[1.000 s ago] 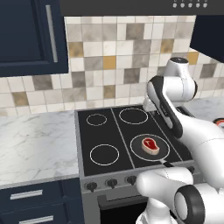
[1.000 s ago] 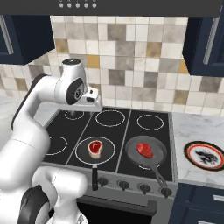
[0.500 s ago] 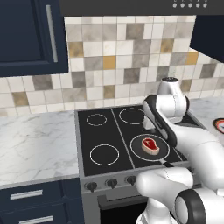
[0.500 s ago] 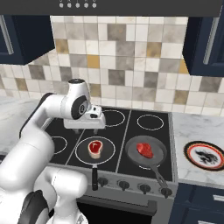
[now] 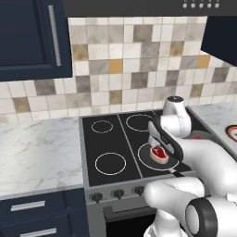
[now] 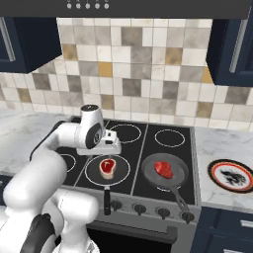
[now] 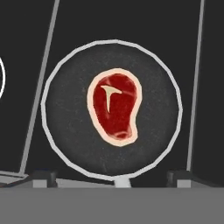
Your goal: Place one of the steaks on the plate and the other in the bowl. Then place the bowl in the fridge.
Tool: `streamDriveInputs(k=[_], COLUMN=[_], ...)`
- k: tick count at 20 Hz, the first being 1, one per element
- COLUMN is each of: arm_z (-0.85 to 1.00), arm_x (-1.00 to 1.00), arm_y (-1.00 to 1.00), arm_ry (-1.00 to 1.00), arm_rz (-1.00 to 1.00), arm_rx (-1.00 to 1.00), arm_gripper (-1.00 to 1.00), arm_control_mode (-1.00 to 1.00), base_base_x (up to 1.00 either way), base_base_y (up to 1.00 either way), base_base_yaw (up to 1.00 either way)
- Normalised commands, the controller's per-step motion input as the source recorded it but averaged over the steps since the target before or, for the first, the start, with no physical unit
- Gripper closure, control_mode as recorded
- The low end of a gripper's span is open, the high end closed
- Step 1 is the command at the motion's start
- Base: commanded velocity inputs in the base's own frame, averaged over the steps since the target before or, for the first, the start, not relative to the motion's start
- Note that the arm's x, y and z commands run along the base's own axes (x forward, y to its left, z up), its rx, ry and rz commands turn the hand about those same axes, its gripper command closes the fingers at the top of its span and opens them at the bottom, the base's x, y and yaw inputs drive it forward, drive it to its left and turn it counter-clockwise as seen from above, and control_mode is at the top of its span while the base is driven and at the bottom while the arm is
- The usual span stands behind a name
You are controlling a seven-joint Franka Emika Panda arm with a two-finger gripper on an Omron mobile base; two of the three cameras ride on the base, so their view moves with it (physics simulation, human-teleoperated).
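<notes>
We're not finding any readable text, labels, brands or nos. anywhere in these views. The plate (image 6: pixel 229 175) on the right is showing a dark pattern in its white centre, but we're seeing no letters in it, too small to tell more.
</notes>
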Motion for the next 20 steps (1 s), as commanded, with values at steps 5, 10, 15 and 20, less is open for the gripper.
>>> streamDriveInputs(k=[5, 10, 15, 20], arm_z=[-0.67, -0.65, -0.15, -0.08], arm_x=[0.13, 0.06, 0.14, 0.15], arm_y=[-0.08, -0.17, -0.04, 0.00], arm_ry=[0.00, 0.01, 0.01, 0.00], arm_rz=[0.05, 0.06, 0.07, 0.07], arm_rx=[-0.02, 0.00, 0.00, 0.00], arm_gripper=[-1.00, -1.00, -1.00, -1.00], arm_control_mode=[-1.00, -1.00, -1.00, -1.00], base_base_x=[0.00, 0.00, 0.00, 0.00], base_base_y=[0.00, 0.00, 0.00, 0.00], base_base_yaw=[0.00, 0.00, 0.00, 0.00])
